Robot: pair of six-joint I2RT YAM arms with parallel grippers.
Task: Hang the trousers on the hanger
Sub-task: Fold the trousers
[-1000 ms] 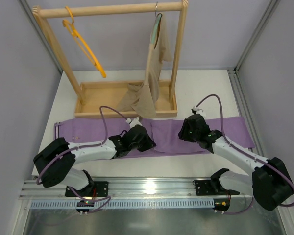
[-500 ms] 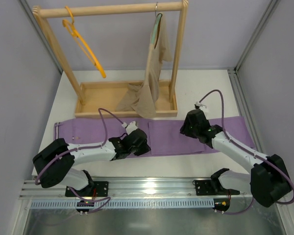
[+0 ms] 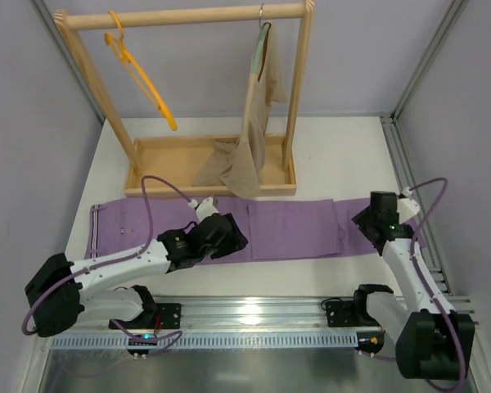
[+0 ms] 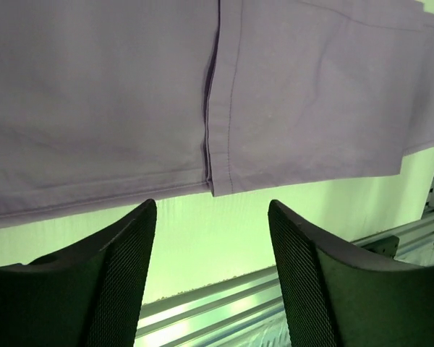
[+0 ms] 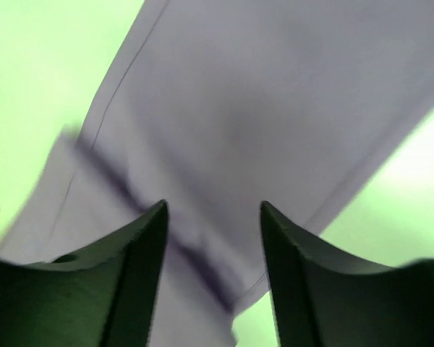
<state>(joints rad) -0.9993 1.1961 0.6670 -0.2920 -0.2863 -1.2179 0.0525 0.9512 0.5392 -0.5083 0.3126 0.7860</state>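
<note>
The lilac trousers (image 3: pixel 295 229) lie flat across the table in front of the wooden rack, with the waistband at the left. The orange-yellow hanger (image 3: pixel 139 78) hangs by its hook from the rack's top bar, far left, with nothing on it. My left gripper (image 3: pixel 227 233) is over the trousers' near edge at the middle. In the left wrist view it (image 4: pixel 211 210) is open, with bare table between the fingers and the trousers (image 4: pixel 116 94) just beyond. My right gripper (image 3: pixel 375 219) is above the right leg end, open over the fabric (image 5: pixel 275 108) and holding nothing (image 5: pixel 213 210).
The wooden rack (image 3: pixel 188 15) stands at the back on a tray base (image 3: pixel 172 151). A beige garment (image 3: pixel 250 155) hangs from a grey-green hanger (image 3: pixel 264 37) at its right and spills into the tray. A metal rail (image 3: pixel 254 315) runs along the near edge.
The left gripper opened, let go of the trousers and drew back a little to the left. The right arm swung right to the leg end and opened wider. The fabric lies flatter.
</note>
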